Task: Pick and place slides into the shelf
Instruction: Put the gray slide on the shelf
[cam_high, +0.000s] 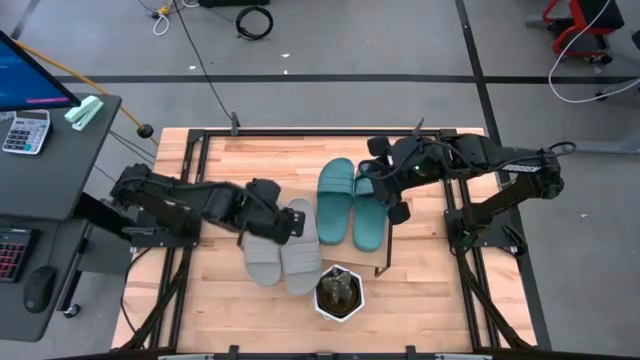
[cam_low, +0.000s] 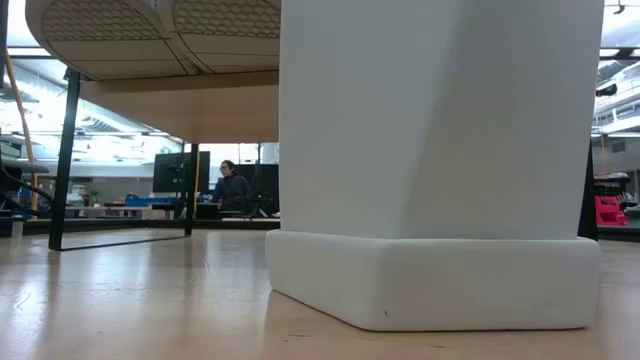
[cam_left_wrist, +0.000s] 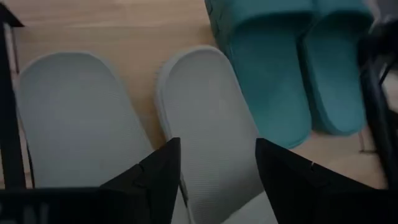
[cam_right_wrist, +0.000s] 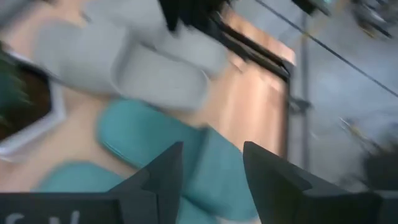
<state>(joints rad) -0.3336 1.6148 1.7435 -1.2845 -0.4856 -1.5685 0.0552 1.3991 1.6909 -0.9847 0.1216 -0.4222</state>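
Hovering with jaws parted and holding nothing, both grippers (cam_high: 268, 222) (cam_high: 385, 195) flank the slides (cam_high: 318, 225) lined on the shelf (cam_high: 386, 262).

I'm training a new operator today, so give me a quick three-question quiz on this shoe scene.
1. True or false: all four sandals lie on the shelf.
2. Which pair sits under the left tool? A) grey sandals B) green sandals
3. What white object stands in front of the sandals?

Key: 1 true. 2 A. 3 the plant pot.
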